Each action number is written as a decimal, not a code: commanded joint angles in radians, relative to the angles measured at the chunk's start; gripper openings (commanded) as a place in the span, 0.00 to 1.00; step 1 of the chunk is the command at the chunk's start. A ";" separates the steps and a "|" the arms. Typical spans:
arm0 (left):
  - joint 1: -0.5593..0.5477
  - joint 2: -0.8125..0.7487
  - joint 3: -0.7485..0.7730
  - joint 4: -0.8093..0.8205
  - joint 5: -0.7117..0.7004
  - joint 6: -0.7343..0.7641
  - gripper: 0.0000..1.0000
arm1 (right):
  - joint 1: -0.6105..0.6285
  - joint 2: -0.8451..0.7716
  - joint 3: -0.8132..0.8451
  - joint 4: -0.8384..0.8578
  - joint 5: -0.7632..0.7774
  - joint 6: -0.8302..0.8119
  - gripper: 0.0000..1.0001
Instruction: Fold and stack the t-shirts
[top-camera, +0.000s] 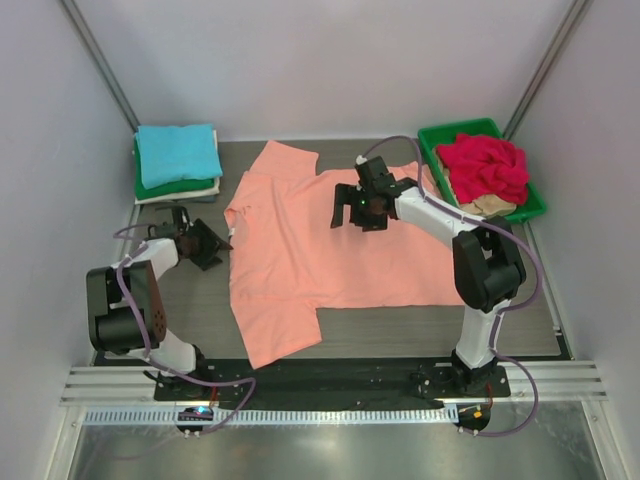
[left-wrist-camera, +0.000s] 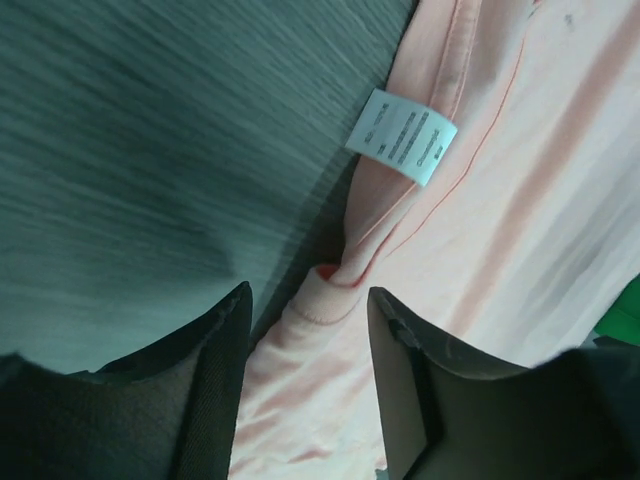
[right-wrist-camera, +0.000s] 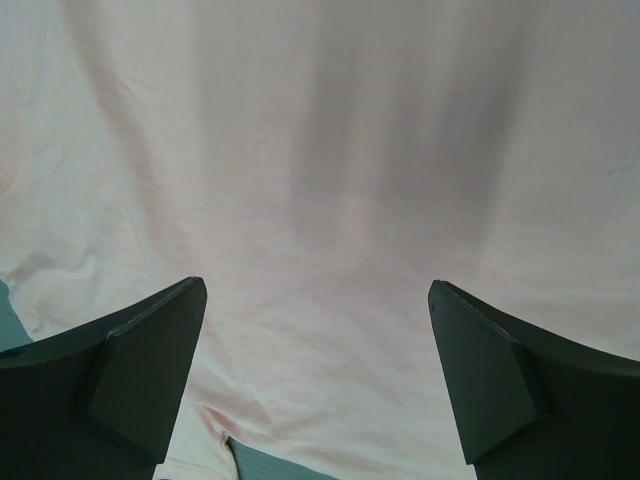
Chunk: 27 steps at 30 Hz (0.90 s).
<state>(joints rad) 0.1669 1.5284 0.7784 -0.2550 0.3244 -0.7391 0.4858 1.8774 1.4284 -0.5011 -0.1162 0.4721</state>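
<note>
Six shirts, two claws, both empty.
My left claw (left-wrist-camera: 310, 300) stands part open astride the salmon shirt's (top-camera: 320, 250) left edge. My right claw (right-wrist-camera: 318, 290) hovers wide open above its middle. Three folded shirts (top-camera: 177, 152) are stacked far left. The tray (top-camera: 440, 138) holds two, a red shirt (top-camera: 485, 165) and a beige shirt (top-camera: 490, 206).

A green plastic tray (top-camera: 450, 128) sat at the far right corner of a grey, wood-grained table (top-camera: 400, 325), set at a slant to its edges. Plain white walls (top-camera: 330, 60) closed the far side and both flanks, and a ribbed metal rail (top-camera: 330, 385) ran along the near edge
</note>
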 joint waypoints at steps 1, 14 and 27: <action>0.005 0.042 0.015 0.146 0.079 -0.049 0.50 | -0.009 -0.049 0.000 0.041 0.007 -0.021 1.00; -0.081 -0.036 0.208 -0.149 -0.080 0.102 0.06 | -0.009 -0.015 0.003 0.041 0.009 -0.047 1.00; -0.233 -0.122 0.452 -0.536 -0.405 0.241 0.74 | -0.009 0.028 0.021 0.041 0.000 -0.053 1.00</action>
<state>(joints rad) -0.0708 1.3979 1.3132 -0.7166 -0.0570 -0.5137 0.4759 1.8935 1.4235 -0.4877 -0.1127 0.4335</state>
